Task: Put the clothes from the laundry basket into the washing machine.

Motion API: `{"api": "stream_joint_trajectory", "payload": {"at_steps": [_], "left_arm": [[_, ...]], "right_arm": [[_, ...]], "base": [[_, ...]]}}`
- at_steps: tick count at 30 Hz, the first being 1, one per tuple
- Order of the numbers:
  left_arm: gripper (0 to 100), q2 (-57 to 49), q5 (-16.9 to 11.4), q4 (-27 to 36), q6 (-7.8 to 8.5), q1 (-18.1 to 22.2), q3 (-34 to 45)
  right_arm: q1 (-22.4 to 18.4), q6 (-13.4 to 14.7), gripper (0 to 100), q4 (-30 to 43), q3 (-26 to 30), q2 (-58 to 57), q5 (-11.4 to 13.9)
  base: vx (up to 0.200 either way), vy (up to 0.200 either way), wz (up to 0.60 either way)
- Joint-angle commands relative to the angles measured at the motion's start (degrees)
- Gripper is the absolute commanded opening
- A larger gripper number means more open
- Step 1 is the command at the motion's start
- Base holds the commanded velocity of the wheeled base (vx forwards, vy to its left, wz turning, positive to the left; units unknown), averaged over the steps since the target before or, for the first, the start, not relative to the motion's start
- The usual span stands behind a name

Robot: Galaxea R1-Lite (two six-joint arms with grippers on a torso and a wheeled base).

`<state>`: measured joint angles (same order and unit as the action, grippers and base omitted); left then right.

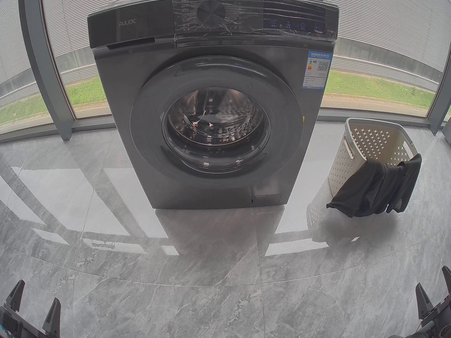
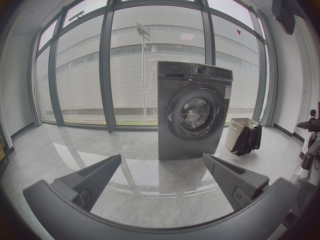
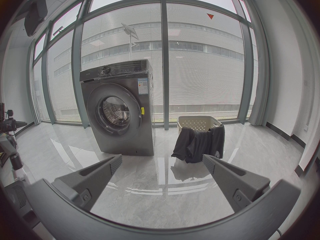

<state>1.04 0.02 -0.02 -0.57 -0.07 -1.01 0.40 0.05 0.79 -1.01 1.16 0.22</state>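
Head view is cropping your left gripper (image 1: 36,296) and right gripper (image 1: 432,280) — both are gaping empty, well apart from the dark garment (image 1: 376,188) hanging over the laundry basket (image 1: 340,167).

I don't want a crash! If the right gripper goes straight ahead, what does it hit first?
Probably nothing near: the right gripper points at the gap between washing machine and laundry basket, toward the window frame; depth unclear.

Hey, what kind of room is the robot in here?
Likely a demo or test space, not a home laundry room: a lone washing machine stands on a polished stone-look floor before floor-to-ceiling windows, a laundry basket beside it.
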Motion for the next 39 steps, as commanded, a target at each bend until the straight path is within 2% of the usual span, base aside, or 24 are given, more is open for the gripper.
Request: {"api": "stream_joint_trajectory", "payload": {"at_steps": [1,21,30,39], "left_arm": [[100,-0.95,0.06,0.02,-0.13,-0.01,1.01],[100,-0.95,0.15,0.02,-0.13,-0.01,1.01],[100,-0.95,0.06,0.02,-0.04,-0.01,1.01],[100,-0.95,0.15,0.02,-0.04,-0.01,1.01]], "right_arm": [[-0.05,0.04,100,0.0,0.66,-0.02,0.04],[-0.05,-0.05,100,0.0,0.66,-0.02,0.13],[-0.05,-0.05,100,0.0,0.66,-0.02,0.13],[-0.05,-0.05,100,0.0,0.66,-0.02,0.13]], "base": [[0.2,0.0,0.0],[0.2,0.0,0.0],[0.0,0.0,0.0],[0.0,-0.2,0.0]]}}
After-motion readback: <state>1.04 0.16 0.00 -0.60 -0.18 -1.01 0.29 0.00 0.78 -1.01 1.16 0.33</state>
